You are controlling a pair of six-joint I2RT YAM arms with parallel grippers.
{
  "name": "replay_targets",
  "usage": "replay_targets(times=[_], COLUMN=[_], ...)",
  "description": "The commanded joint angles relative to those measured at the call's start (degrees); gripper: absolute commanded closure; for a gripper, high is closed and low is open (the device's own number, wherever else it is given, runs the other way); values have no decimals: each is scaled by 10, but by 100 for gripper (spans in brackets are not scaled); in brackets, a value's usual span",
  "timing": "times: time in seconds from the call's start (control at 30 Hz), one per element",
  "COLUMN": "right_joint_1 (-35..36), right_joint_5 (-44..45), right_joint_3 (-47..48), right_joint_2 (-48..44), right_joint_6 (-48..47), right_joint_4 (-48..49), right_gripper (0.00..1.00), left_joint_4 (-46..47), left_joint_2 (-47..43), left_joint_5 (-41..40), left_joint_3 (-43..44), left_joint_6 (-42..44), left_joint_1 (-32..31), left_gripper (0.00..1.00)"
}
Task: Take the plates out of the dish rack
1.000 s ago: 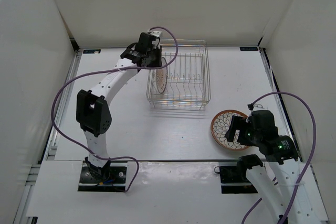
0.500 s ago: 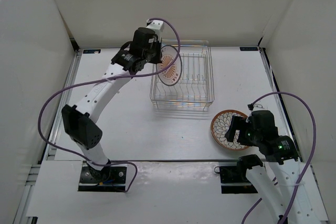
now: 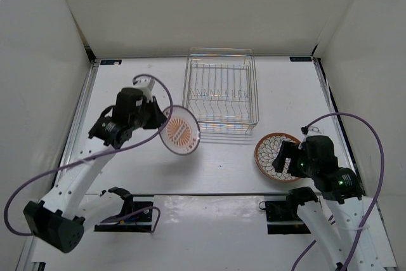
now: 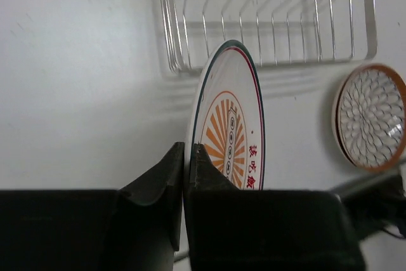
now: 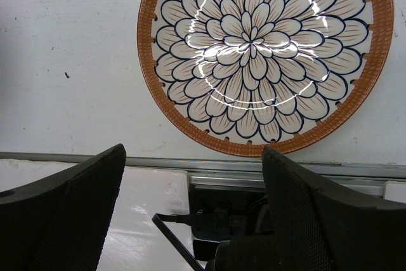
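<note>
The left end effector (image 3: 160,118) was clenched on the pale plate (image 3: 180,131). Its two fingers (image 4: 158,179) pinched the rim, one on each face. The plate stood nearly on edge in the wrist view. From above, its orange-brown centre and dark rim were turned up towards the camera. It was held out beyond the near-left corner of the rack (image 3: 222,93), apart from the wires. Its lower edge was clear of the surface (image 3: 222,163).

The rack sat towards the far side of the surface, its upright dividers running across its width.

The petal plate (image 3: 271,152) lay flat and face up on the surface, near the rack's near-right corner but not touching it. The right end effector (image 3: 288,158) was released, with its fingers (image 5: 70,201) spread wide. It hung over the near edge of the petal plate, and neither finger was on the plate.
</note>
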Motion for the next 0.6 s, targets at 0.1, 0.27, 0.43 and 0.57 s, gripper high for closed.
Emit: replay_targets(times=[0.1, 0.27, 0.43, 0.57], right_joint_1=[1, 1, 3, 2], right_joint_5=[-4, -2, -2, -2], right_joint_3=[-1, -2, -2, -3], right_joint_2=[-12, -17, -17, -14], right_joint_6=[-8, -6, -8, -8], right_joint_4=[15, 15, 14, 16], right_gripper=[11, 11, 11, 11], left_joint_4=[60, 44, 75, 98], left_joint_2=[-102, -130, -116, -93], left_joint_5=[173, 183, 239, 269], left_joint_3=[-195, -272, -341, -374], left_joint_6=[-119, -116, -107, -98], left_joint_1=[10, 19, 76, 124], left_gripper=[99, 95, 92, 80])
